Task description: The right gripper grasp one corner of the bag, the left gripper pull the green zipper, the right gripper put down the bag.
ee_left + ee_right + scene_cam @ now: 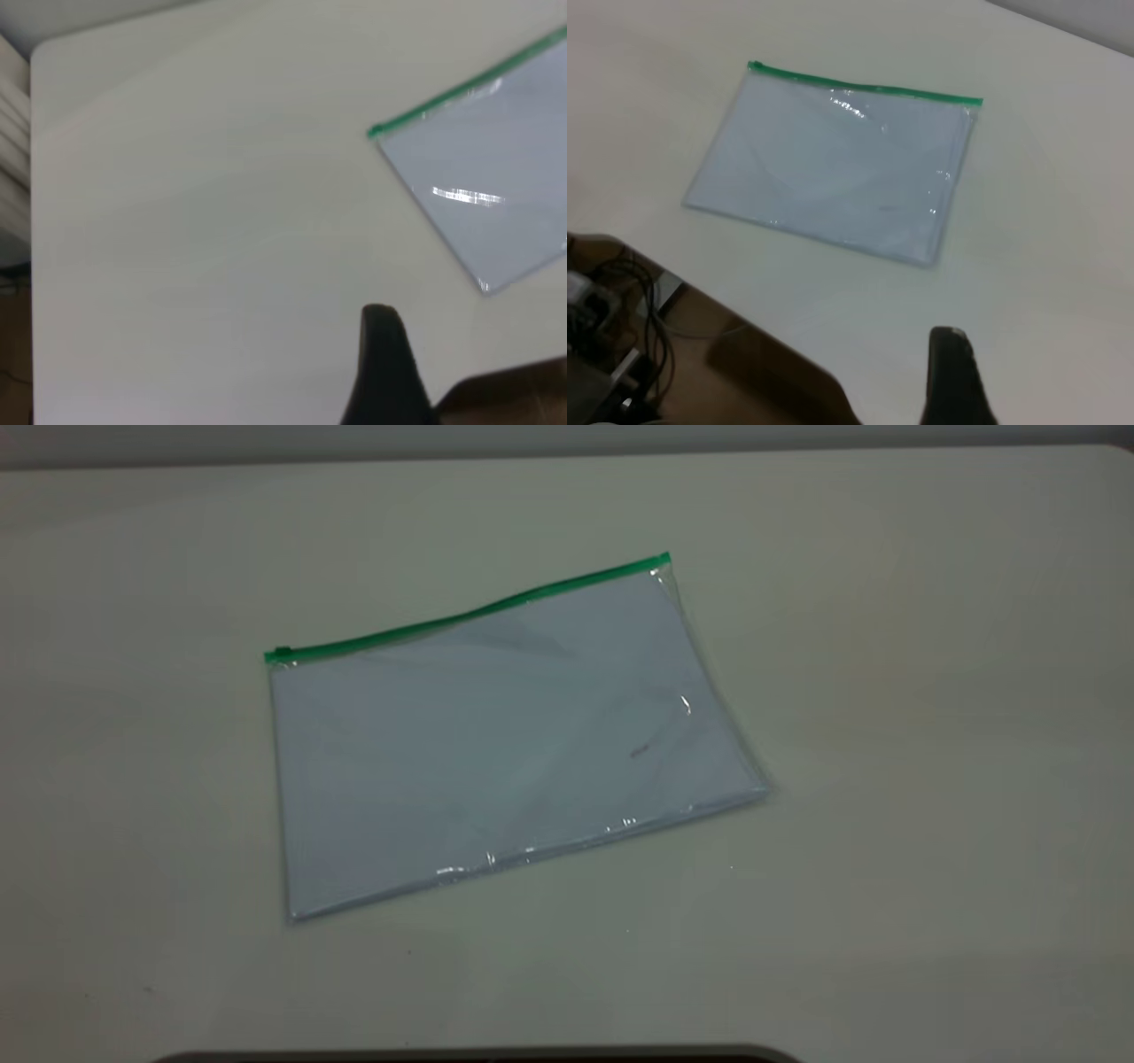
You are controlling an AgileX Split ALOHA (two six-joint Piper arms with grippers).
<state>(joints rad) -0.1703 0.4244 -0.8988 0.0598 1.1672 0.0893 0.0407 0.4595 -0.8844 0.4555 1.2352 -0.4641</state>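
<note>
The table (930, 691) carries the bag (496, 753), lying flat near its middle with white paper inside and the green zipper (469, 613) along its far edge, slider at the left end. By appearance the bag is light, limp and slick, best pinched at the corner of the bag (664, 561). Left tool (383, 372) and right tool (950, 376) each show one dark finger well apart from the bag, touching nothing; their opening cannot be told.

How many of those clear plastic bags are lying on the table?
1. The single bag lies flat near the middle of the table, its green zipper along the far edge. No other bag shows in any view, though the table's edges are partly out of frame.
</note>
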